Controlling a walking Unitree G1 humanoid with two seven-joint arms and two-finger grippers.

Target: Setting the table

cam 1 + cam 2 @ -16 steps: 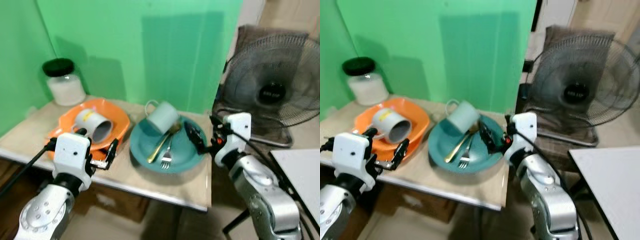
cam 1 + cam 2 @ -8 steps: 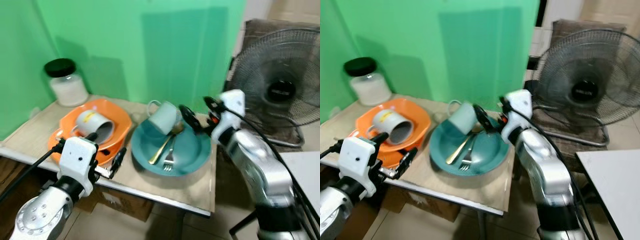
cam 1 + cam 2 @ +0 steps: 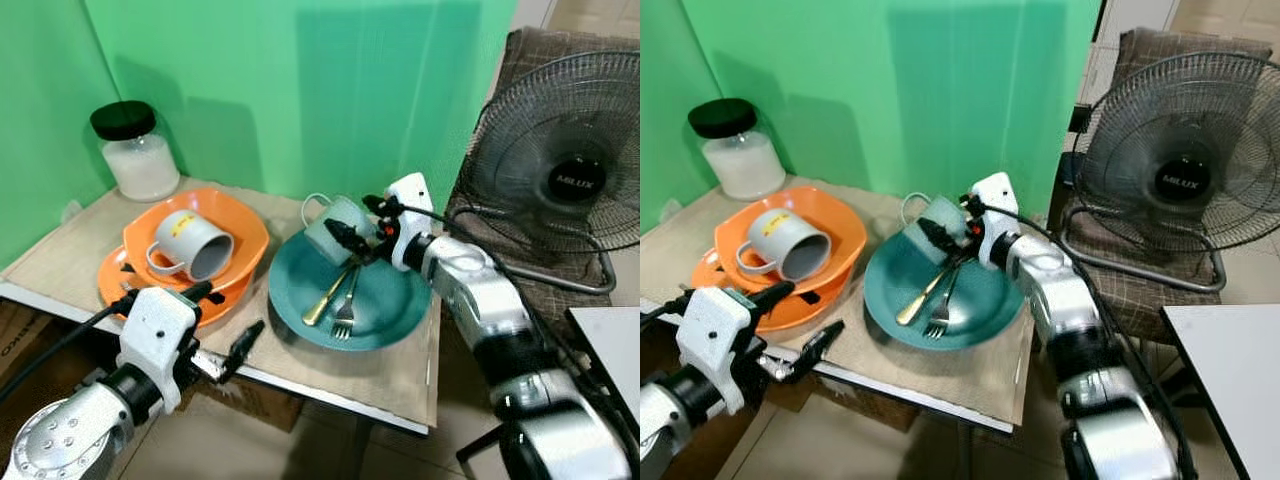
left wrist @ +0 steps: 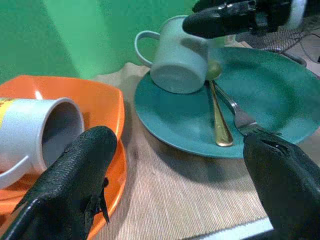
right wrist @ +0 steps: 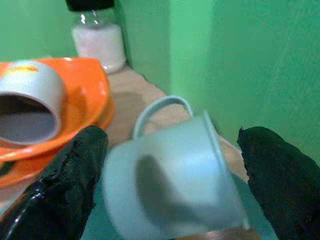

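Right gripper (image 3: 945, 232): jaws spread wide, straddling the pale teal enamel mug (image 3: 338, 229); not yet closed on it. You're lined up for a side grasp on the mug body.
Mug: lies tipped on its side at the back edge of the round dark-teal plate (image 3: 390, 310), handle (image 5: 161, 111) toward the green wall, rim facing out. Needs standing upright, in my judgement, so approach from the side makes sense.
Cutlery: gold spoon (image 3: 330, 296) and silver fork (image 3: 345, 307) lie on the same plate, spoon bowl tucked right under the mug. Lift the mug clear first or you may drag them.
Left gripper (image 3: 215, 325): jaws released, holding nothing, hovering at the counter's front edge just beside the orange plates. Parked out of the way.
Second set: grey-white ceramic mug with a yellow label (image 3: 190, 243) lies on its side in the orange square bowl (image 3: 240, 225), stacked on an orange plate (image 3: 110, 280). Untouched.
Other: glass jar with black lid (image 3: 133, 153) at the back corner of the counter (image 3: 60, 250); black standing fan (image 3: 575, 180) just beside your right arm, watch the elbow.
Progress: early, nothing laid out yet.
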